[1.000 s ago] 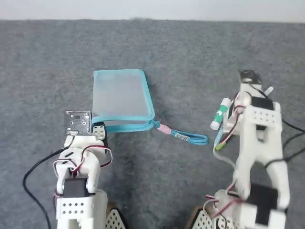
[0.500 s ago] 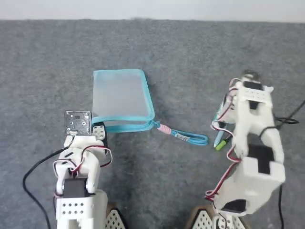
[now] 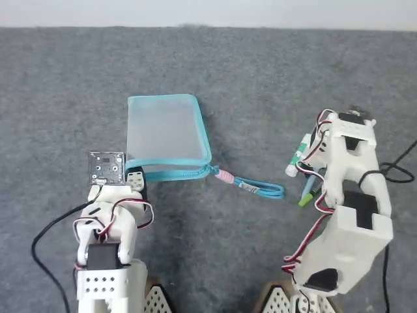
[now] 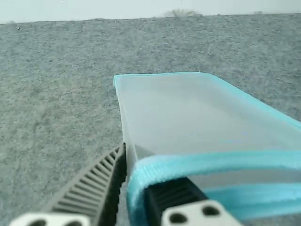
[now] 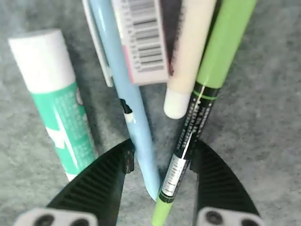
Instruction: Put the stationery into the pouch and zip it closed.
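The translucent pouch with teal edging lies flat, its pink zip pull and teal strap trailing to the right. My left gripper is shut on the pouch's near teal zip edge. At the right lies the stationery: a green-and-white glue stick, a blue pen, a barcoded white piece, a cream pen and a green pen. My right gripper hangs open right over them, its fingers on either side of the blue and green pens' ends.
Grey felt covers the whole table, with bare room between the pouch and the stationery. The table's far edge meets a pale wall. Loose cables hang beside both arm bases.
My right arm has tipped forward and dropped its wrist down over the stationery, now covering most of it in the high view. The left arm and pouch have stayed put.
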`<move>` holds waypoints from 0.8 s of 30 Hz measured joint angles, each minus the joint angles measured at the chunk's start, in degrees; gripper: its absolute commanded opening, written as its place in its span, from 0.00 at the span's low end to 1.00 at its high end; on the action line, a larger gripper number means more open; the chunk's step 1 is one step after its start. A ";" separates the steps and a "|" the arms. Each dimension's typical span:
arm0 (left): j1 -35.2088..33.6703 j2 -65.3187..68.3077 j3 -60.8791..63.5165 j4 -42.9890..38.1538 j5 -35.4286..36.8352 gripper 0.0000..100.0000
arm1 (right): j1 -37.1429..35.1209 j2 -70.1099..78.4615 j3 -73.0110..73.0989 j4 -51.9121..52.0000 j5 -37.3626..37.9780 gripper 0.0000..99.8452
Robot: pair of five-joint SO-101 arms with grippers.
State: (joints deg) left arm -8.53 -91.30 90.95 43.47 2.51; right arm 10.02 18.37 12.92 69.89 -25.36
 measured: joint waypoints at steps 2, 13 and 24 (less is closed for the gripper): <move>0.00 0.00 0.00 0.00 0.00 0.01 | 0.53 0.00 0.00 0.09 0.09 0.17; 0.00 0.00 0.00 0.00 0.00 0.01 | 2.73 0.09 -8.18 6.59 15.65 0.25; 0.00 0.00 0.00 0.00 0.00 0.01 | 4.48 0.09 -3.34 5.89 8.62 0.17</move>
State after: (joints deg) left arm -8.53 -91.30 90.95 43.47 2.51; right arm 14.51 18.46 9.58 75.78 -16.75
